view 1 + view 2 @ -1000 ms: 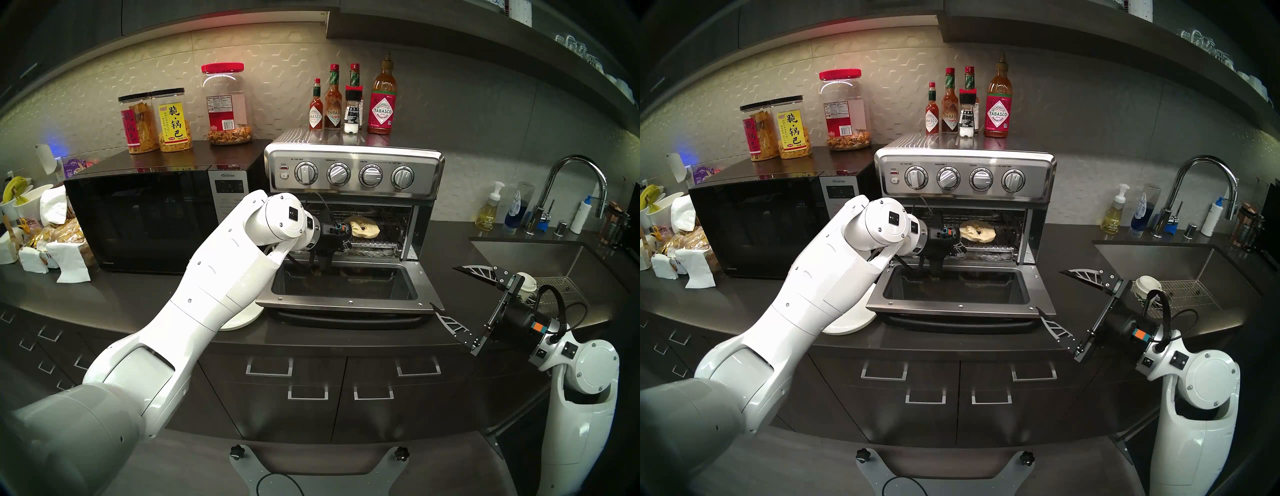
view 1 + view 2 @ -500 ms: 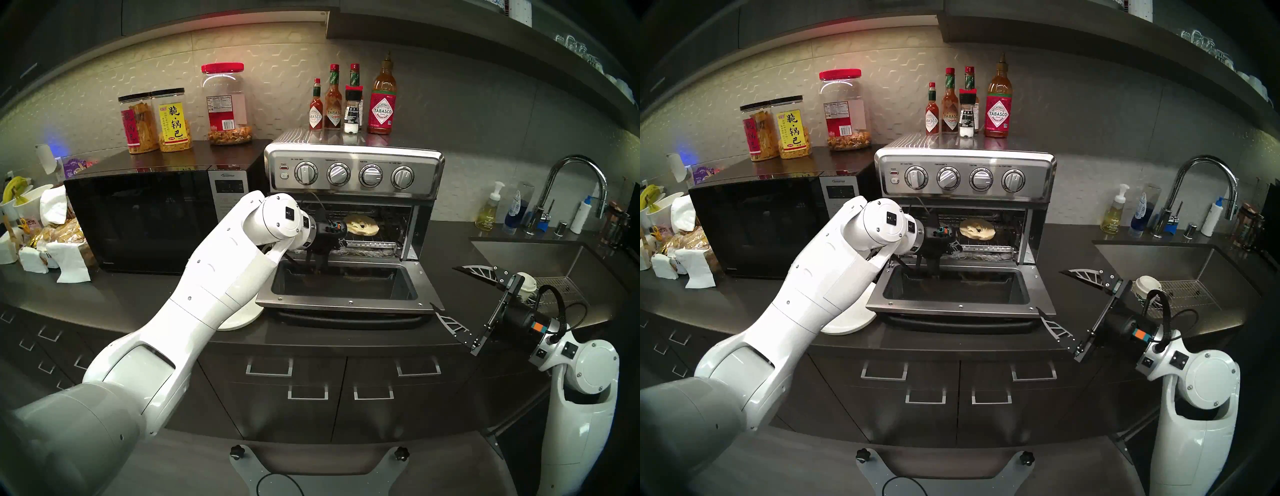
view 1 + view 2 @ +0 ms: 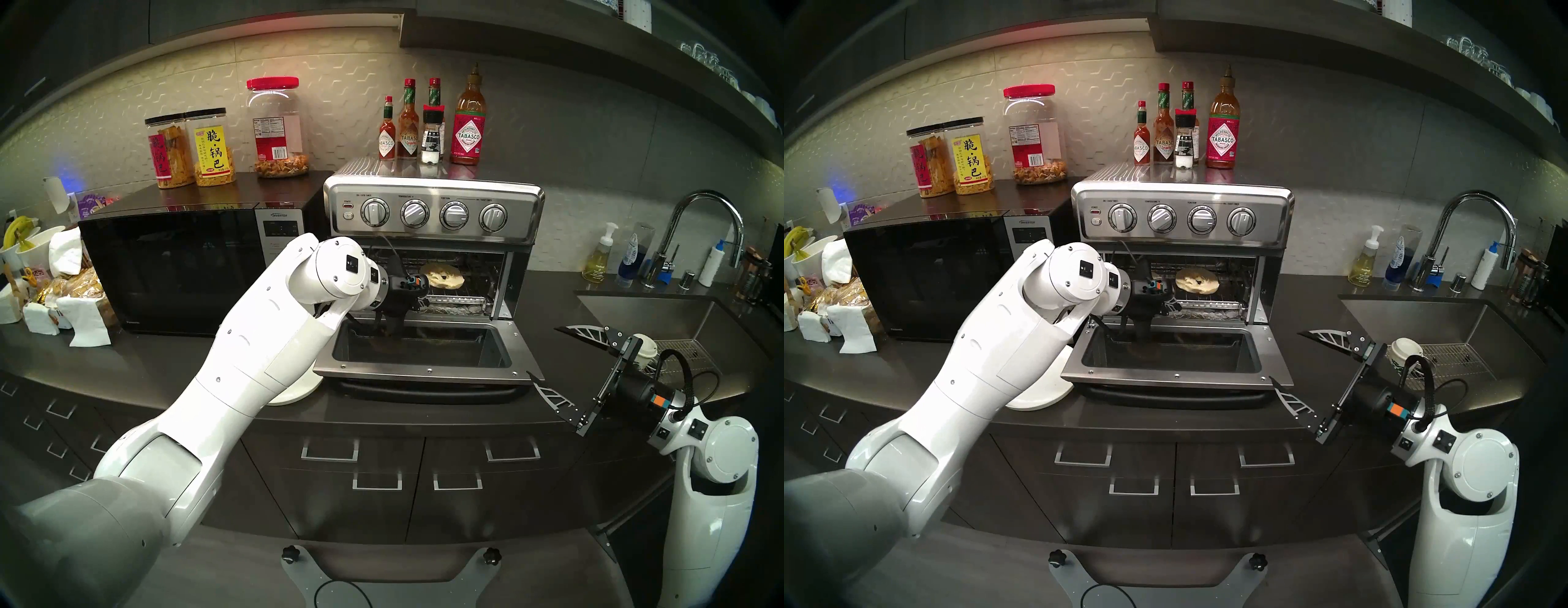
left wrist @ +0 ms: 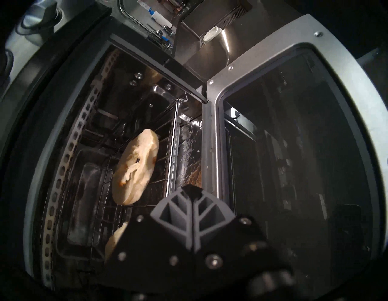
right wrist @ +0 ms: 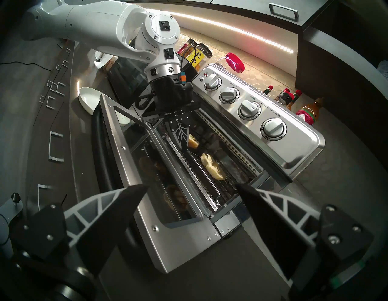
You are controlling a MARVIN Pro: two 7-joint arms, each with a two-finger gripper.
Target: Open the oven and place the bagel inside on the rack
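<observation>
The steel oven (image 3: 432,212) stands with its door (image 3: 424,370) folded down flat. One pale bagel half (image 3: 442,276) (image 4: 134,168) lies on the wire rack (image 3: 473,283) (image 4: 168,161) inside. A second half (image 5: 193,141) (image 4: 114,239) lies further left on the rack, partly hidden by my left gripper. That left gripper (image 3: 424,299) (image 4: 191,190) (image 5: 181,136) is at the oven's mouth, shut with nothing between its fingers. My right gripper (image 3: 546,352) (image 5: 192,187) hangs open and empty off the door's right corner.
A foil-lined tray (image 3: 456,302) sits under the rack. A white plate (image 3: 297,392) lies on the counter below my left forearm. The black microwave (image 3: 169,271) is left of the oven. Sauce bottles (image 3: 466,123) stand on top. Sink (image 3: 679,318) and paper cup (image 3: 645,346) are to the right.
My left arm has drawn slightly left and back from the oven's mouth, gripper still shut. The bagel half on the rack has shifted slightly back. The right arm has not moved.
</observation>
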